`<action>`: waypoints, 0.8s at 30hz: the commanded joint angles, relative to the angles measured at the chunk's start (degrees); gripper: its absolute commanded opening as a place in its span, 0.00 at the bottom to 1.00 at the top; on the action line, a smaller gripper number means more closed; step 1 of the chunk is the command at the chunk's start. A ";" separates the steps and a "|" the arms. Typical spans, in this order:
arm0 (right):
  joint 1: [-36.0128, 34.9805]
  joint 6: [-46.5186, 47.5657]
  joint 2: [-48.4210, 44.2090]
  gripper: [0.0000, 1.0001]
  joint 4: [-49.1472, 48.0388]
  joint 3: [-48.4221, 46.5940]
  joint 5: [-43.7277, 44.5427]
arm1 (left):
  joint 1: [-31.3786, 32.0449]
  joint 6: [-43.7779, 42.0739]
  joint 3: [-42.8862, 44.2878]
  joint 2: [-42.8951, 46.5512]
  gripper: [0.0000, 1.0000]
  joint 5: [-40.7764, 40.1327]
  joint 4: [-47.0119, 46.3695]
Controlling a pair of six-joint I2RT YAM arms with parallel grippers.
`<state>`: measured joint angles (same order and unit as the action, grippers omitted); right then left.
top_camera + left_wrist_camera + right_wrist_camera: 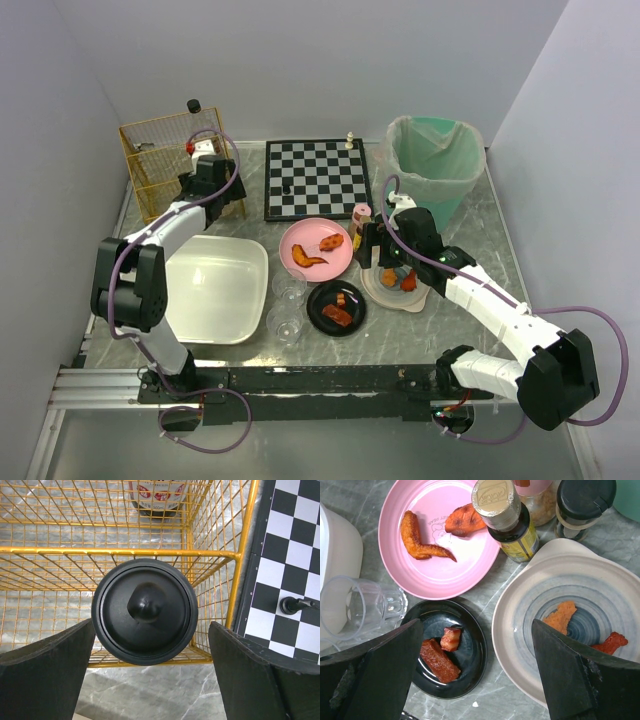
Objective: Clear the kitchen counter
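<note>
Left wrist view: the left hand (152, 630) is shown spread wide around a black-capped bottle (145, 611), with a gap visible on the right side of the cap; nothing is pinched.
Wire basket: a yellow wire basket (125, 551) is seen beneath the cap, with a second bottle (155, 495) at its far side; whether the capped bottle stands fully inside cannot be told.
Right hand: the right hand (476, 625) is held spread and empty above the gap between a black dish (470, 672) and a grey plate (545, 645).
Table: the grey marble table (400, 335) lies under everything and is judged far from cleared; a pink plate (435, 575), a clear cup (350, 610), a sauce bottle (505, 515), a white tub (215, 290) and a chessboard (295, 545) are carried on it.
Risk, left side: the tall bottle could be tipped if its cap is clipped by a finger on an off-centre lift; the light basket could be dragged along.
Risk, right side: the cup or the sauce bottle could be knocked over on a careless descent, since both stand close to the dishes.
Risk, food: loose pieces could be spilled if a plate is lifted by one thin rim and allowed to tilt.
</note>
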<state>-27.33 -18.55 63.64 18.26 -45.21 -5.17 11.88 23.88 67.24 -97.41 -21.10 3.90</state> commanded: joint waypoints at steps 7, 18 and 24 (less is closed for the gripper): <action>0.35 -0.52 -2.46 0.96 1.24 -3.83 4.37 | 1.30 2.84 2.45 7.31 0.99 3.35 5.06; 1.23 -3.34 -4.48 0.96 4.76 -5.50 12.02 | 3.40 1.35 7.27 15.57 0.99 1.52 13.92; 2.81 -5.01 -7.12 0.96 5.29 -5.15 14.05 | 12.45 0.73 7.82 20.41 0.99 3.33 15.27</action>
<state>-25.85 -21.71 59.42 23.14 -48.51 6.04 19.51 25.10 73.73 -81.30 -19.99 17.98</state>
